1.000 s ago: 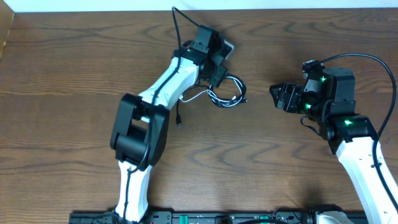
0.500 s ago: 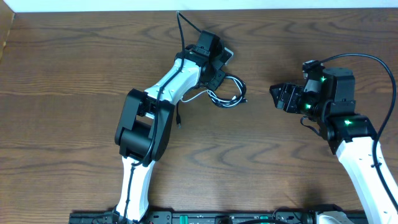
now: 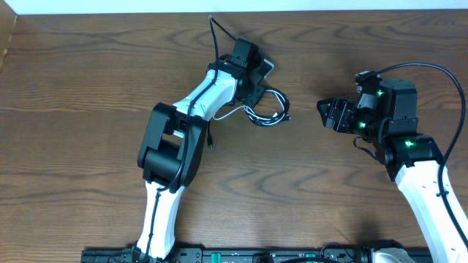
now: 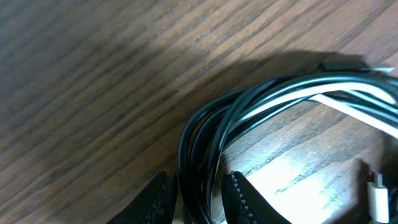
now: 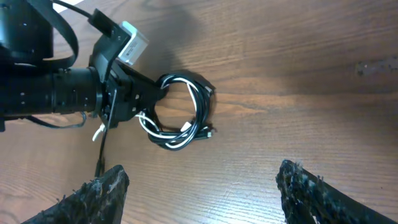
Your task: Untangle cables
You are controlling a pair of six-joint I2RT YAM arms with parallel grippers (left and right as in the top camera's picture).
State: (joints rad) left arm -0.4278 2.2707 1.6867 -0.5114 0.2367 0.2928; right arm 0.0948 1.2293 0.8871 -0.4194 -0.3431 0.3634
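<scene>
The cables (image 3: 268, 108) lay in one small coil toward the far middle of the dark wooden table (image 3: 80, 88), black cord (image 4: 198, 140) and white cord (image 4: 292, 99) looped together and resting flat on the wood. The left arm was stretched out across the table to the coil's left edge, and the left gripper (image 4: 199, 198) had its claw drawn in narrow over that side of the loop. From its wrist view the bundle of strands filled the gap between the two fingers (image 4: 158, 194), with the black ones outermost and the white showing between them. The right wrist view (image 5: 181, 111) showed the same closing claw from across the table, the coil still lying free. A small white plug (image 4: 377, 190) sat on the wood just beside the strands, at the picture's right edge. The right gripper (image 3: 333, 115) hung well apart from the coil, off to its right and pointed toward it. Its claw was spread wide, one finger (image 5: 99, 193) at each lower corner of its own view, with nothing between them but bare table.
</scene>
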